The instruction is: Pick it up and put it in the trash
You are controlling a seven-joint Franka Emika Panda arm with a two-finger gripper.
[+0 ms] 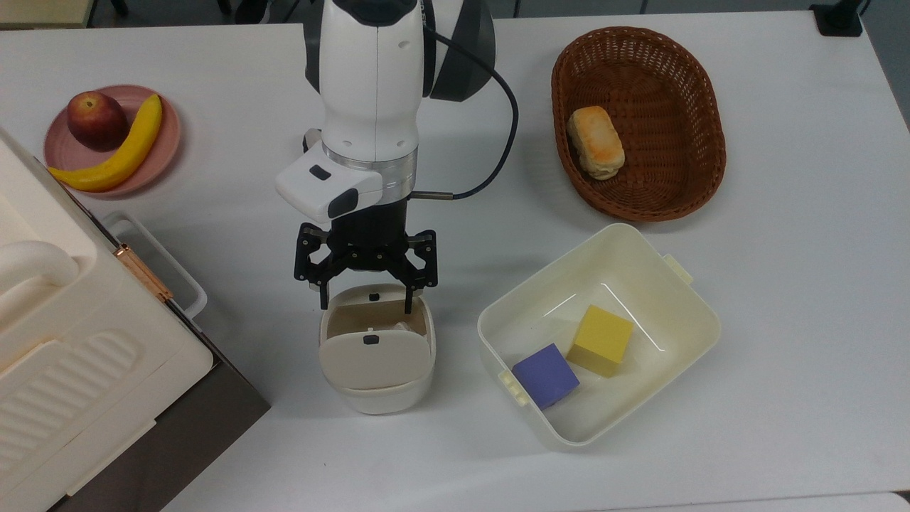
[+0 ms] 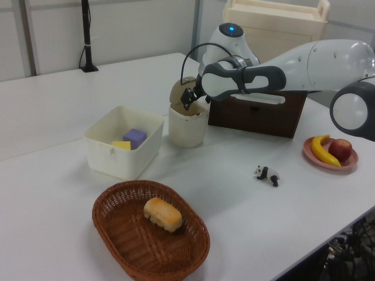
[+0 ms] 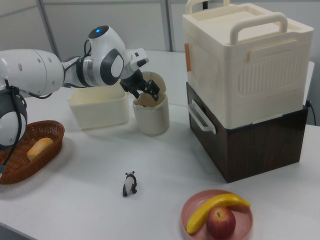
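The black two-finger gripper (image 1: 366,307) on the white Franka arm hangs right over the open mouth of the small cream-white plastic bin (image 1: 376,387) with rounded corners, and its jaws are spread wide, holding nothing, one fingertip above each side of the bin's rim. Down inside the brown interior, a pale scrap shows just behind the swing lid (image 1: 372,358) with its small dark tab; that looks like the crumpled off-white paper wad (image 1: 402,326), lying in the bin, though little of it can be made out. In the left view the gripper (image 2: 188,99) sits at the bin's (image 2: 186,130) top edge with the lid tipped up behind it, and in the right view it (image 3: 148,90) hovers over the same rim (image 3: 150,120). In the top view, the bin stands on the white table (image 1: 782,284) near the middle of its lower half. Beside it, toward the top view's right, sits a larger cream tub (image 1: 640,256) holding a yellow block (image 1: 601,340) and a purple block (image 1: 545,375). A brown wicker basket (image 1: 700,156) with a bread roll (image 1: 596,142) lies near the table's upper right corner, and a pink plate (image 1: 163,146) with a banana (image 1: 117,153) and an apple (image 1: 96,119) rests by the upper left edge.
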